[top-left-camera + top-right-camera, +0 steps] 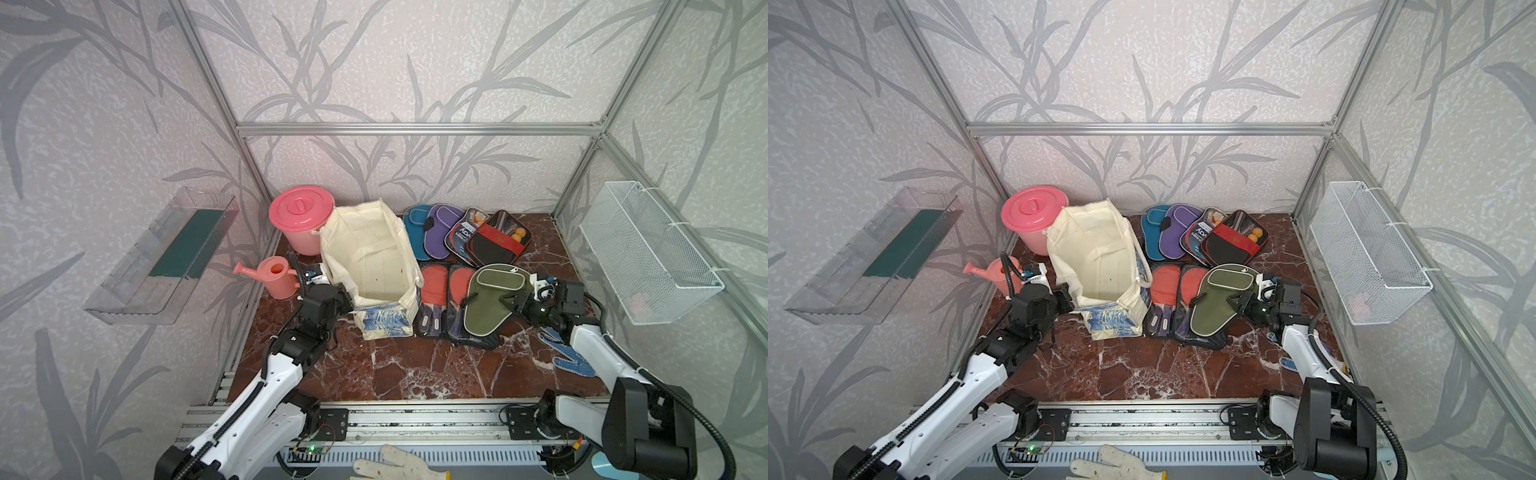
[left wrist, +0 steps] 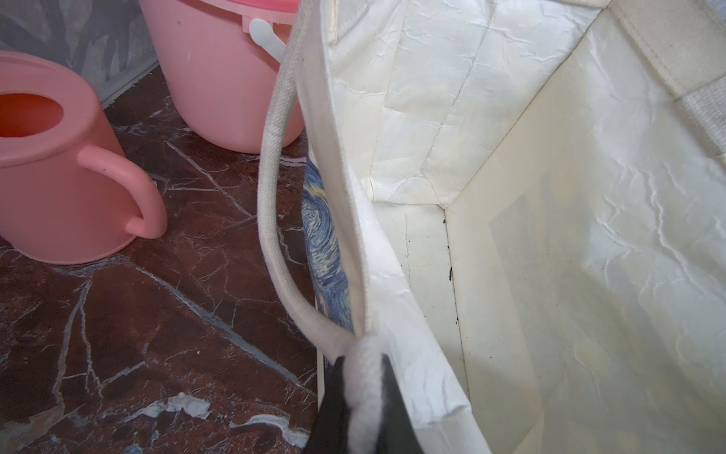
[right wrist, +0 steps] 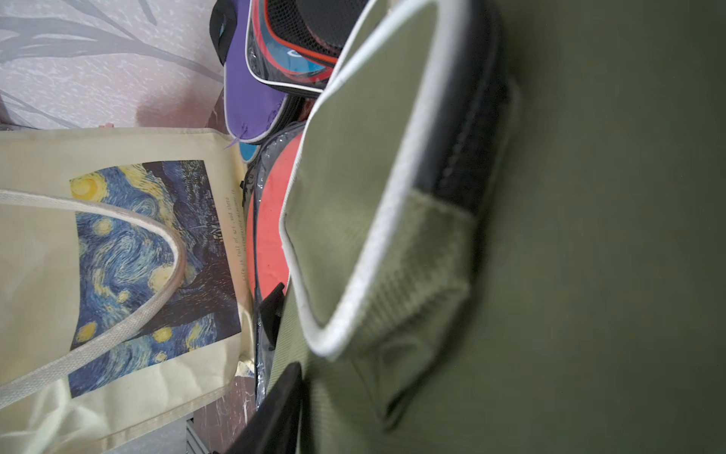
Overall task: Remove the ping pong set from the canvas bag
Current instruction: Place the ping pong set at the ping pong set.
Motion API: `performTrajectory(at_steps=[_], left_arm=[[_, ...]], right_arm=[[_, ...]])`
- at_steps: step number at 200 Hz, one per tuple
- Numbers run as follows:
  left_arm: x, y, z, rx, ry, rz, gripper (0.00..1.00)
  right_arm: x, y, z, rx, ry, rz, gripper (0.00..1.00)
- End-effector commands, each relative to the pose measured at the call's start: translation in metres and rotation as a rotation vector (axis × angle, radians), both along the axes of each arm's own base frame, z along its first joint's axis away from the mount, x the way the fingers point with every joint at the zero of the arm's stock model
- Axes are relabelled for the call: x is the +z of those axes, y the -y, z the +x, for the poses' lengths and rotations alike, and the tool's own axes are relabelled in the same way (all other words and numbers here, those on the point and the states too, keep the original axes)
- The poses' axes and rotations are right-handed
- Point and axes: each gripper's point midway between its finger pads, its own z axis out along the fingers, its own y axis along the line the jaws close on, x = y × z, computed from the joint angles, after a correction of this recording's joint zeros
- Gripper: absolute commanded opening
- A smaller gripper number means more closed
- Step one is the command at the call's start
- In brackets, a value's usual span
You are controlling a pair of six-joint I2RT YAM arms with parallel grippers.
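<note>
The canvas bag (image 1: 370,249) (image 1: 1096,253) stands open in the middle, and its cream inside (image 2: 550,236) shows nothing in it. My left gripper (image 1: 345,297) (image 2: 363,393) is shut on the bag's near-left rim, where the rope handle (image 2: 275,196) joins. To the bag's right lies the ping pong set: teal (image 1: 415,224), purple (image 1: 440,228), navy (image 1: 463,237) and black-red (image 1: 498,243) cases at the back, with two clear cases (image 1: 434,291) nearer. The olive case (image 1: 494,299) (image 3: 550,236) lies on top of them. My right gripper (image 1: 517,300) (image 1: 1241,302) is open around its right edge; only one finger (image 3: 283,401) shows.
A pink lidded bucket (image 1: 301,218) and a pink watering can (image 1: 276,276) stand left of the bag. A blue dotted glove (image 1: 569,353) lies under my right arm. On the walls hang a clear shelf (image 1: 162,257) and a wire basket (image 1: 648,253). A white glove (image 1: 399,463) rests on the front rail.
</note>
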Motion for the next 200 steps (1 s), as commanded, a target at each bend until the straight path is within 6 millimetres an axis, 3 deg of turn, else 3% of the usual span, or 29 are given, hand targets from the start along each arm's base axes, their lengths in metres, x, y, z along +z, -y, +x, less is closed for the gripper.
performTrajectory(at_steps=[1, 22, 41, 58, 127, 200], left_arm=[[0.009, -0.005, -0.002, 0.020, 0.000, 0.025, 0.00], [0.012, -0.014, -0.005, 0.059, -0.004, 0.043, 0.00], [0.016, -0.018, -0.008, 0.073, 0.001, 0.050, 0.00], [0.018, -0.021, -0.010, 0.091, 0.003, 0.048, 0.00], [0.028, -0.041, -0.017, 0.194, -0.007, 0.087, 0.00], [0.035, -0.048, -0.007, 0.227, 0.011, 0.120, 0.00]], right_arm=[[-0.006, 0.010, -0.004, -0.027, -0.031, -0.044, 0.48], [-0.013, 0.015, -0.007, -0.038, -0.067, -0.058, 0.54], [-0.019, 0.017, -0.008, -0.041, -0.093, -0.064, 0.70], [-0.024, 0.018, -0.009, -0.039, -0.119, -0.071, 0.79], [-0.041, 0.027, -0.016, -0.061, -0.193, -0.115, 0.85], [-0.047, 0.037, -0.029, -0.098, -0.240, -0.171, 0.87]])
